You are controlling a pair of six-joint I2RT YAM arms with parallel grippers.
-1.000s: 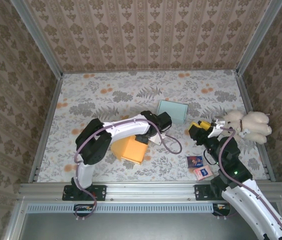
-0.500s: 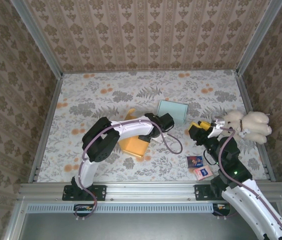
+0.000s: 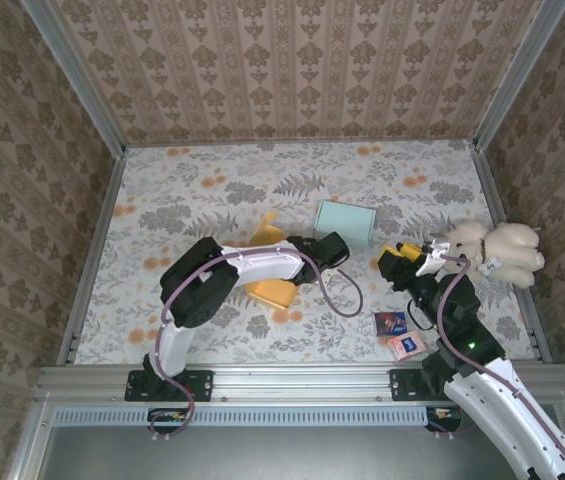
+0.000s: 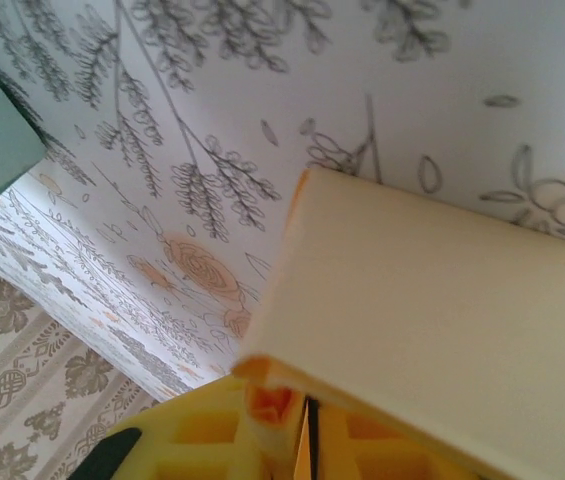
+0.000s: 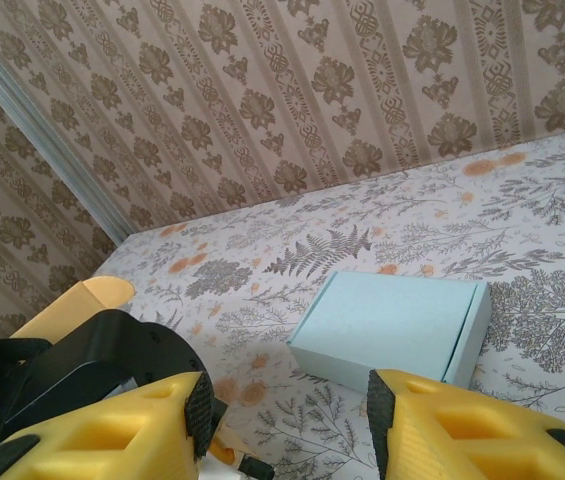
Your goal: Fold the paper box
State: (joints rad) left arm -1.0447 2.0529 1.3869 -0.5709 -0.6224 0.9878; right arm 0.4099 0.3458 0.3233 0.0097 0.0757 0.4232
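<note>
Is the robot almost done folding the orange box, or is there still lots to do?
About halfway, I'd guess. Done: the orange box looks partly folded, with a wall bent up. In hand: the left end effector is at one edge of it; I can't tell if it grips. Left: one flap sticks up untucked, so the box isn't closed. The right end effector hovers open, holding nothing.

The paper box (image 3: 274,290) was orange-yellow. The desk (image 3: 212,180) bore grey leaves and orange blossoms on white, the walls (image 3: 292,60) a beige damask stripe. Another box (image 3: 346,222) was pale teal, the plush toy (image 3: 497,250) cream, and the right gripper (image 5: 287,405) had yellow jaws.
</note>
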